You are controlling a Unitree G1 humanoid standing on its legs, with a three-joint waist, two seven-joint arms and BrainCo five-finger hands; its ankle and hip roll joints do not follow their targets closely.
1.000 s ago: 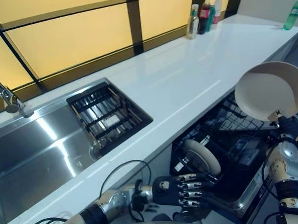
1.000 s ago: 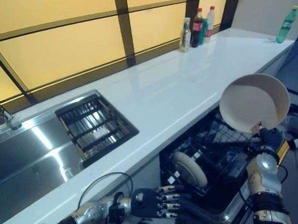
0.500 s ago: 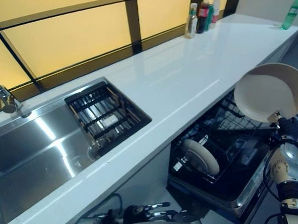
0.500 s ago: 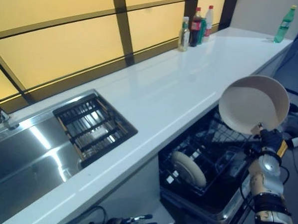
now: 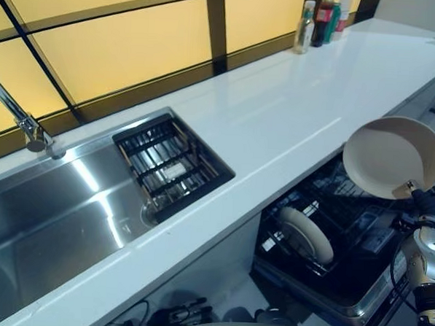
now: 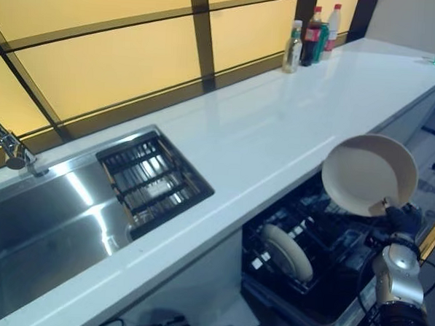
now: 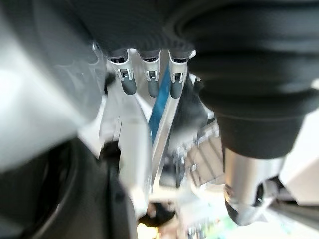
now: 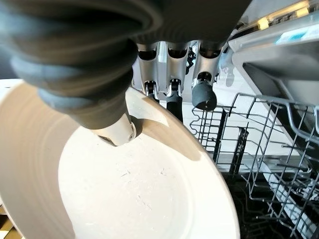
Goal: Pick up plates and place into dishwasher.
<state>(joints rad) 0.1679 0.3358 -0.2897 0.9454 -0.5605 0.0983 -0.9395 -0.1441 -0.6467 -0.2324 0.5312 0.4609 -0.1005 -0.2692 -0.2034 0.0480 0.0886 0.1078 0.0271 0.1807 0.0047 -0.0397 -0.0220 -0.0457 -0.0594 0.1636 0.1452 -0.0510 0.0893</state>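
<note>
Kitchen, white counter (image 5: 278,115), steel sink (image 5: 47,220) with faucet (image 5: 23,120), open dishwasher (image 5: 330,242) below, bottles (image 5: 324,15) by window

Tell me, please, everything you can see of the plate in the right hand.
The plate is round, cream-coloured and ceramic-looking, with a raised rim and flat centre. It is held tilted, face up, above the open dishwasher rack. The right hand pinches its rim, thumb on the face. Another plate stands in the rack below.

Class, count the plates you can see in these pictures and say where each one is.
2. One plate is pinched in the right hand above the open dishwasher; another plate stands in the dishwasher rack. Others may be hidden.
</note>
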